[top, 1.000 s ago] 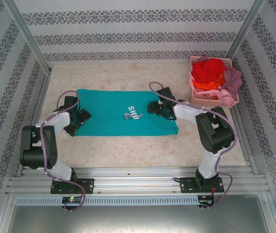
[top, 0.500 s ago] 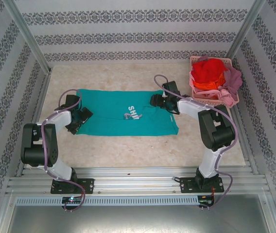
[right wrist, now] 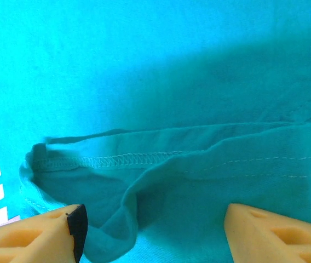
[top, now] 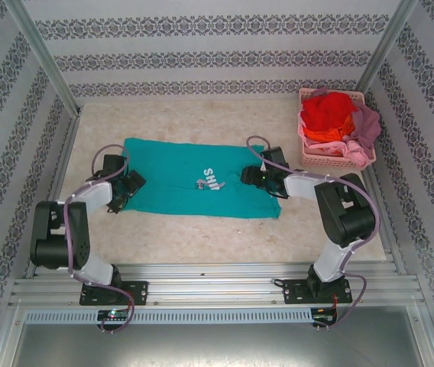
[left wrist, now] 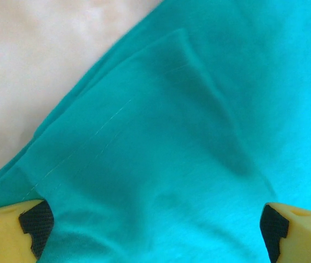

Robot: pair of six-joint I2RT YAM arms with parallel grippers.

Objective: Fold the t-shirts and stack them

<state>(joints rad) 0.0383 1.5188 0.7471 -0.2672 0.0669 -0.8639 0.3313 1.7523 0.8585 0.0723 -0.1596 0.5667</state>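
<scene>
From above, the teal shirt [top: 194, 183] lies flat mid-table. The other shirts [top: 328, 115] are far right in the basket [top: 306, 155]. The left gripper [top: 129, 187] is at the shirt's left edge and the right gripper [top: 251, 176] is on its right part.

Left wrist: the jaws stand wide open over a wrinkled hem [left wrist: 106, 123]. If they close here, they may catch one layer alone.

Right wrist: the jaws stand apart, holding nothing, around a loose stitched fold [right wrist: 144, 159]. It may slip out, and then the shirt would fold crooked.
</scene>
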